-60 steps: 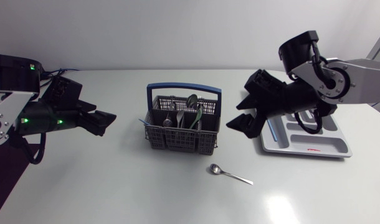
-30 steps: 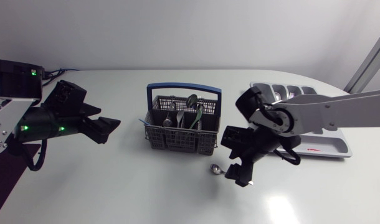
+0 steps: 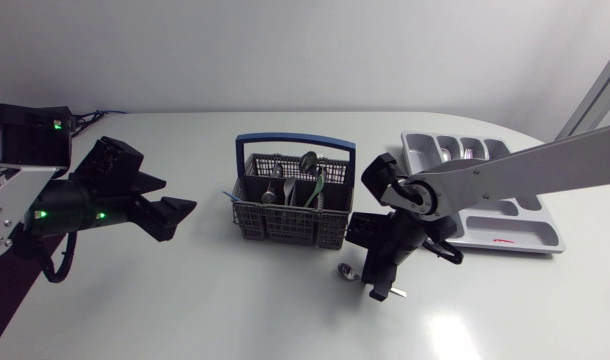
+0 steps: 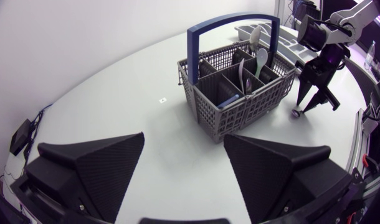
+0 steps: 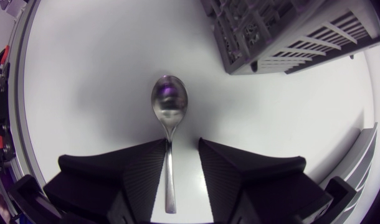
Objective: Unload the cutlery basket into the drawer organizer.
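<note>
A grey cutlery basket (image 3: 285,225) with a blue handle stands mid-table and holds several spoons (image 3: 308,160) and other pieces. A loose metal spoon (image 3: 345,269) lies on the table in front of the basket's right corner. My right gripper (image 3: 378,280) points down over its handle. In the right wrist view the spoon (image 5: 169,102) has its handle between the right gripper's (image 5: 182,146) fingers, which stand narrowly apart with a gap on one side. The grey drawer organizer (image 3: 505,235) sits at the right. My left gripper (image 3: 175,212) hovers open, left of the basket (image 4: 246,112), holding nothing.
The organizer's back compartments hold a few metal pieces (image 3: 465,150). Bare white table lies in front of the basket and between it and my left arm. The right arm's silver link (image 3: 525,170) crosses above the organizer.
My right arm swung from over the organizer down to the loose spoon, and its fingers narrowed around the handle. My left gripper drifted slightly toward the basket.
</note>
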Action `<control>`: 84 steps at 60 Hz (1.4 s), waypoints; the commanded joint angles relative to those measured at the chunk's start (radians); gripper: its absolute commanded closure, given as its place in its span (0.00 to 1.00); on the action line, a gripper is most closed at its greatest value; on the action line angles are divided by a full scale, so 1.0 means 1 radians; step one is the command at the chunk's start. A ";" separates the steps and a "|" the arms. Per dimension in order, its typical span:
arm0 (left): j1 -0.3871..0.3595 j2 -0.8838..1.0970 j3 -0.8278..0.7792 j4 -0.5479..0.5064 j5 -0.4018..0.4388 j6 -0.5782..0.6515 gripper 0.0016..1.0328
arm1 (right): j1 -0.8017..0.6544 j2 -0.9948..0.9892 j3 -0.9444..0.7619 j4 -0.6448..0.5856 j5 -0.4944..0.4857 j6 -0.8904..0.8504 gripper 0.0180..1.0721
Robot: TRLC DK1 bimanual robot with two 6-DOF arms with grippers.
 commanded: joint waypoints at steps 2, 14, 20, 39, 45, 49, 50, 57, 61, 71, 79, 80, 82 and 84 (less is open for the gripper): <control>-0.011 -0.017 -0.025 -0.003 0.006 0.026 0.13 | 0.010 0.044 0.015 -0.043 0.002 -0.011 0.86; -0.011 -0.027 -0.025 -0.006 0.006 0.026 0.13 | 0.015 -0.011 -0.002 -0.121 -0.004 -0.066 0.95; -0.012 -0.035 -0.025 -0.007 0.006 0.026 0.13 | -0.007 -0.102 -0.012 -0.173 -0.007 -0.120 0.95; -0.012 -0.037 -0.029 -0.009 0.006 0.026 0.12 | -0.310 -0.267 -0.002 -0.321 -0.026 -0.405 0.95; -0.012 -0.038 -0.029 -0.007 0.006 0.026 0.11 | -0.473 -0.253 0.034 -0.322 -0.024 -0.546 0.95; -0.017 -0.038 -0.032 -0.006 0.005 0.024 0.11 | -0.591 -0.214 0.076 -0.322 -0.027 -0.660 0.95; -0.018 -0.038 -0.032 -0.006 0.006 0.024 0.11 | -0.612 -0.203 0.086 -0.322 -0.027 -0.680 0.95; -0.029 -0.038 -0.032 -0.004 0.005 0.020 0.11 | -0.727 -0.138 0.144 -0.308 -0.027 -0.802 0.95; -0.035 -0.038 -0.032 -0.003 0.005 0.018 0.11 | -0.789 -0.091 0.167 -0.262 -0.024 -0.876 0.95; -0.035 -0.049 -0.035 -0.001 0.003 0.018 0.11 | -0.875 -0.007 0.182 -0.135 0.002 -0.996 0.95; -0.035 -0.049 -0.038 0.011 0.002 0.020 0.11 | -0.892 0.041 0.159 -0.021 0.027 -1.036 0.95; -0.035 -0.049 -0.040 0.016 0.002 0.020 0.11 | -0.892 0.046 0.155 -0.006 0.027 -1.036 0.94; -0.035 -0.046 -0.040 0.019 0.002 0.020 0.11 | -0.892 0.049 0.146 0.022 0.027 -1.036 0.94; -0.035 -0.044 -0.040 0.022 0.002 0.020 0.11 | -0.890 0.050 0.133 0.049 0.025 -1.031 0.92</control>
